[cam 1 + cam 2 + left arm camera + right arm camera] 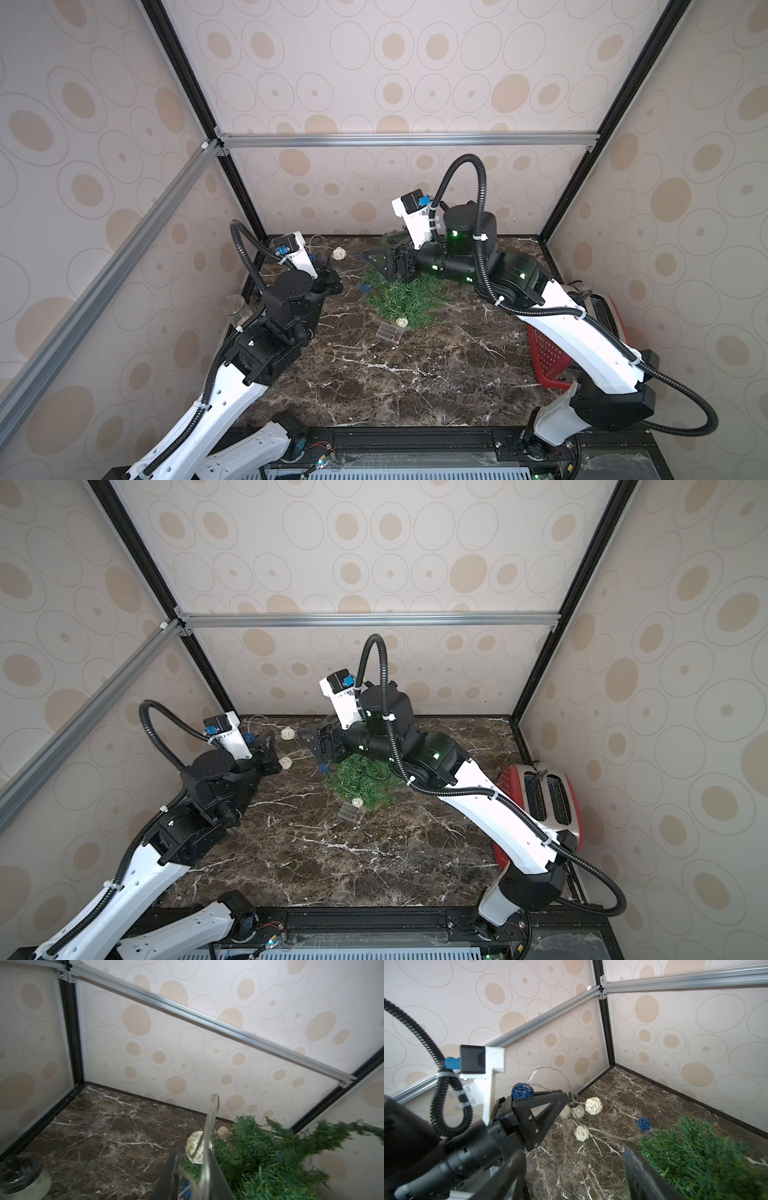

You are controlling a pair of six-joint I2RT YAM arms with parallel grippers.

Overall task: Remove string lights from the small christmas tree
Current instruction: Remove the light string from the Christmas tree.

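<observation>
Pinching the thin wire of the string lights [593, 1105], the left gripper [566, 1097] sits left of the small christmas tree [405, 297] mid-table.

Nearest me the clear battery box [389, 332] lies on the marble table [415, 386], a cream ball [401, 322] just beside it at the tree's edge. Over the tree's far side the right gripper [575, 1176] hangs with jaws wide, nothing between them. Beyond, toward the far-left corner, more cream and blue balls cluster around the left gripper's closed tips.
</observation>
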